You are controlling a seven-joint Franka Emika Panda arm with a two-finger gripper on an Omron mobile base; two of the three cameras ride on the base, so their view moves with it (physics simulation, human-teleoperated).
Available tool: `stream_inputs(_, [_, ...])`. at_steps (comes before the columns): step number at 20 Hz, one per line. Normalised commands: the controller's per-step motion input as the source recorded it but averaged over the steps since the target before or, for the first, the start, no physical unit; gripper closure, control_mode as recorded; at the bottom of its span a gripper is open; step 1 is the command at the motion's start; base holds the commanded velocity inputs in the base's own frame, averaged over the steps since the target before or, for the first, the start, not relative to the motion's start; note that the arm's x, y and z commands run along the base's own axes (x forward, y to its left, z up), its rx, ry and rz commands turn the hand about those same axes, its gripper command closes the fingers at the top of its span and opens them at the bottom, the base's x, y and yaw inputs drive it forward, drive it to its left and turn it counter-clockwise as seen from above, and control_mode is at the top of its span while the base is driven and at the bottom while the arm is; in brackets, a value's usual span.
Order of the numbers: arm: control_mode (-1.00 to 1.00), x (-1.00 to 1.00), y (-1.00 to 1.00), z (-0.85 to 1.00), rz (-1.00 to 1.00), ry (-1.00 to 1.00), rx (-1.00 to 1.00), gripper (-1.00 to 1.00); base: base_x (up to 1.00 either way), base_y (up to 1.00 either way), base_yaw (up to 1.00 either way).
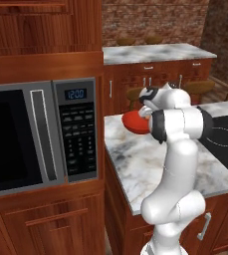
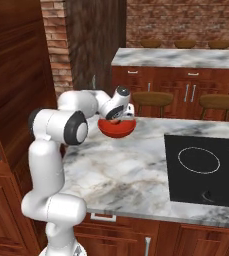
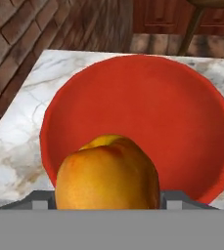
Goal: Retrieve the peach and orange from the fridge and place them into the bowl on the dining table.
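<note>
My gripper [image 3: 107, 201] is shut on the peach [image 3: 107, 176], a rounded orange-tan fruit with a reddish blush that hides the fingertips. Directly beneath it lies the glossy red bowl [image 3: 147, 97], with nothing in it. The bowl [image 2: 117, 129] stands near the left end of the marble dining table [image 2: 126, 170]. The gripper [image 2: 117, 118] hovers just over the bowl's rim. From the left, the hand [image 1: 146, 110] covers part of the bowl [image 1: 134, 124]. The orange and the fridge are out of view.
A black cooktop [image 2: 206, 170] is set into the table to the right of the bowl. Wooden stools [image 2: 153, 97] stand behind the table, before a marble wall counter [image 2: 181, 57]. A microwave [image 1: 36, 134] sits in the wood cabinets at left.
</note>
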Motion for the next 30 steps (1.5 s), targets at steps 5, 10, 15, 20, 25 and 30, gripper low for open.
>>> stream_inputs(5, [-1.00,0.32,0.00,-0.40,0.00,0.02,0.00,1.00,0.00,0.00,0.00])
stream_inputs(10, [-1.00,0.44,0.00,-0.19,0.00,0.03,0.00,1.00,0.00,0.00,0.00])
stream_inputs(15, [-1.00,0.04,0.00,0.00,0.00,0.00,0.00,-1.00,0.00,0.00,0.00])
stream_inputs(20, [-1.00,0.00,0.00,0.00,0.00,0.00,0.00,-1.00,0.00,0.00,0.00])
stream_inputs(25, [-1.00,0.00,0.06,0.00,0.00,0.00,0.00,-1.00,0.00,0.00,0.00])
stream_inputs(30, [-1.00,-0.31,0.03,0.13,0.00,0.00,0.00,-1.00,0.00,0.00,0.00])
